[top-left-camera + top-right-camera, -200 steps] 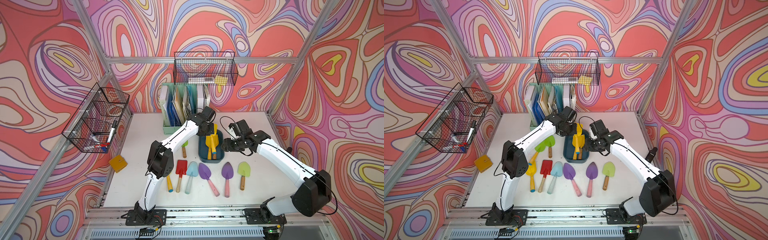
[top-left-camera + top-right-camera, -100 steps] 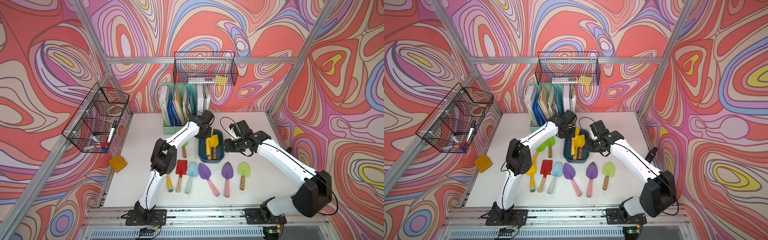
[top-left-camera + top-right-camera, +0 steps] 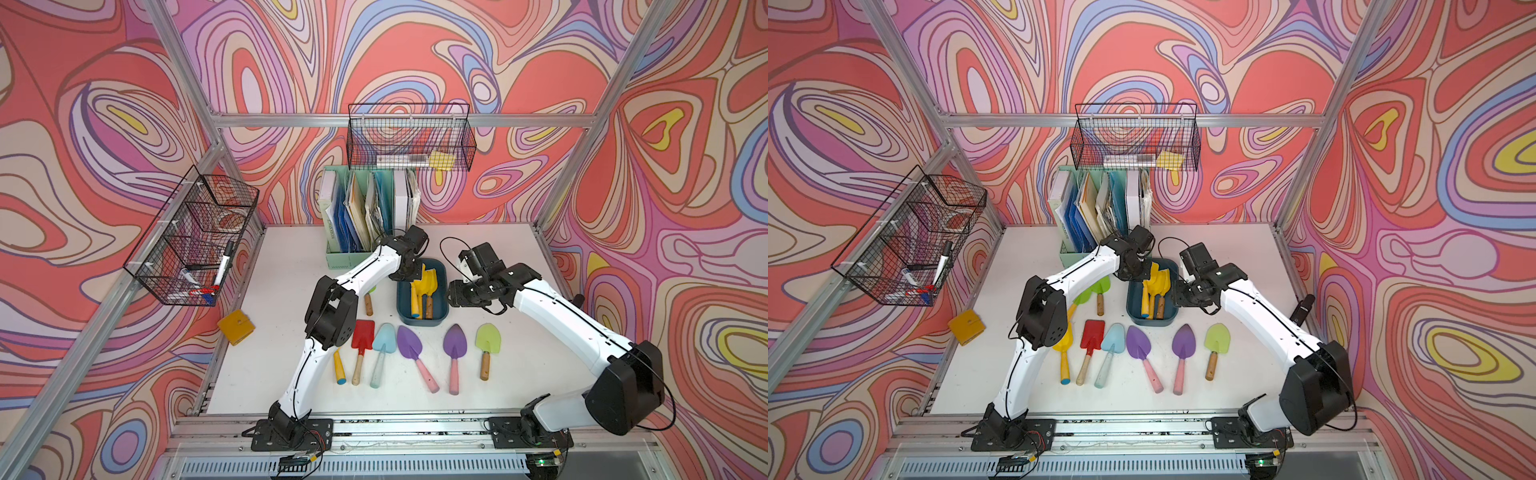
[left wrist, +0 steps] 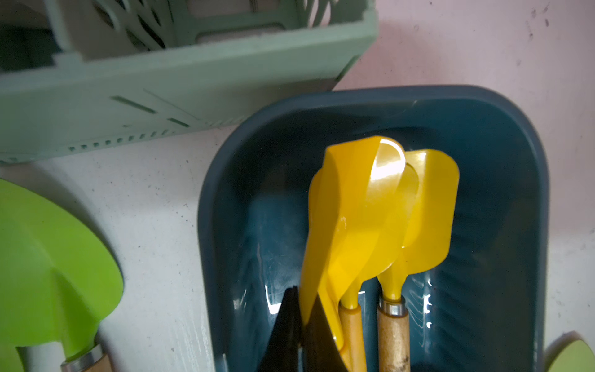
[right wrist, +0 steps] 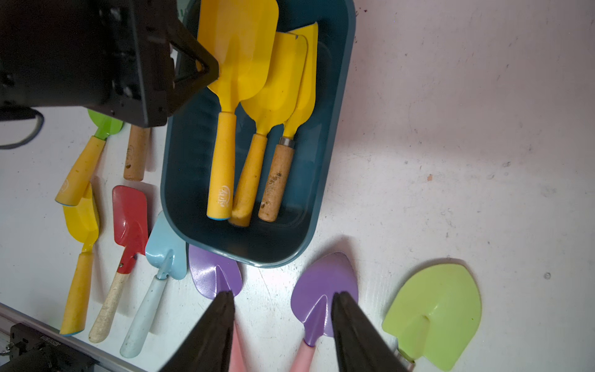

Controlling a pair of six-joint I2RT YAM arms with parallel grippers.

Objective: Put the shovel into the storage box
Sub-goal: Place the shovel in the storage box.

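My left gripper [image 4: 304, 299] is clamped on the blade edge of a yellow shovel [image 4: 341, 209], which sits low inside the storage box [image 4: 207, 232] beside two other shovels [image 5: 280, 83]. I judge this the release step: next I open the jaws and lift clear. My right gripper [image 5: 283, 294] hangs open and empty beside the box.

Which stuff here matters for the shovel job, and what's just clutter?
Job: storage box; yellow shovel in it, blade pinched by the left gripper; loose shovels outside it.
Clutter: file holder; wire baskets; markers; yellow square.
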